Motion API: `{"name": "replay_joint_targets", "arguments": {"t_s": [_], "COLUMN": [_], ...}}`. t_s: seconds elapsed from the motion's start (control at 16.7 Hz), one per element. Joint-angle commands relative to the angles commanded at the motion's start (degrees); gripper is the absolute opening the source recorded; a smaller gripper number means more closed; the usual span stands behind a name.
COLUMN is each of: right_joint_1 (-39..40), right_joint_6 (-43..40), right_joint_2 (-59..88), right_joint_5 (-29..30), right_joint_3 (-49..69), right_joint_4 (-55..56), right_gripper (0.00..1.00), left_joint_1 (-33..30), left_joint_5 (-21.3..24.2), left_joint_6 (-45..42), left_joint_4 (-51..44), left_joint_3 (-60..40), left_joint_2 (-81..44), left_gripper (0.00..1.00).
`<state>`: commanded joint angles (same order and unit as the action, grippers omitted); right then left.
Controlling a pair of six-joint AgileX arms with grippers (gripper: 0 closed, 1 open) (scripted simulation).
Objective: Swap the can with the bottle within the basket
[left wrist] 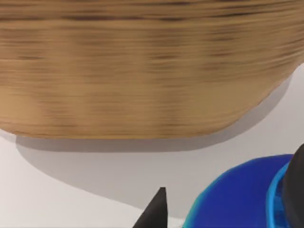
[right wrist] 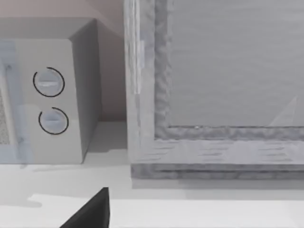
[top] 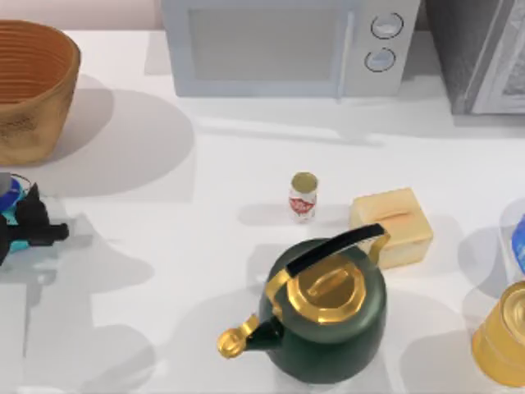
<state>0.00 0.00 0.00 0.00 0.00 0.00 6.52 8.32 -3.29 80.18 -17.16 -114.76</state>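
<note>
**Bottle at the surface's edge, can far off**

My left gripper (top: 25, 226) is low at the far left of the surface, just in front of the basket (top: 33, 82), with the bottle (top: 8, 201) between its jaws. In the left wrist view the bottle's (left wrist: 237, 199) blue top sits hard against one finger while the other fingertip (left wrist: 154, 211) stands a little off it, so I judge the jaws closed on the bottle, though the top view cuts the grasp off and I can't be sure how firm it is.

If the hold is one-sided, the bottle may tip or slide as I move it, and it is so near the left edge that it could roll off.

The can (top: 303, 197) stands upright mid-surface, near the kettle (top: 328, 316) and the butter-coloured box (top: 392, 226). Reaching for it risks clipping the kettle's raised handle and knocking over so slim a thing.

My right arm is parked by the microwave (right wrist: 47, 90).
</note>
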Motion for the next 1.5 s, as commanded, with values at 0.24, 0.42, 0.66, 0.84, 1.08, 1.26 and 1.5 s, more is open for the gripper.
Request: {"name": "replay_joint_targets", "arguments": {"t_s": [0.24, 0.42, 0.66, 0.84, 1.08, 1.26, 1.5], "right_joint_1": [0.00, 0.00, 0.00, 0.00, 0.00, 0.00, 0.00], "right_joint_6": [0.00, 0.00, 0.00, 0.00, 0.00, 0.00, 0.00], "right_joint_2": [0.00, 0.00, 0.00, 0.00, 0.00, 0.00, 0.00], "right_joint_5": [0.00, 0.00, 0.00, 0.00, 0.00, 0.00, 0.00], "right_joint_3": [0.00, 0.00, 0.00, 0.00, 0.00, 0.00, 0.00], "right_joint_4": [0.00, 0.00, 0.00, 0.00, 0.00, 0.00, 0.00], "right_gripper": [1.00, 1.00, 1.00, 1.00, 1.00, 1.00, 1.00], "left_joint_1": [0.05, -1.86, -11.04, -16.99, -16.92, -10.49, 2.16], "left_joint_5": [-0.03, 0.59, 3.33, 6.08, 8.50, 8.54, 7.46], "left_joint_6": [-0.10, -0.02, 0.14, 0.13, -0.12, -0.46, -1.04], "left_joint_4": [0.00, -1.88, -12.25, -24.89, -45.28, -60.57, -75.65], "left_joint_3": [0.06, -0.51, -4.89, -12.41, -26.33, -37.00, -48.27], "left_joint_2": [0.05, 0.96, 5.59, 11.41, 19.43, 23.47, 25.84], "left_gripper": [0.00, 0.00, 0.00, 0.00, 0.00, 0.00, 0.00]}}
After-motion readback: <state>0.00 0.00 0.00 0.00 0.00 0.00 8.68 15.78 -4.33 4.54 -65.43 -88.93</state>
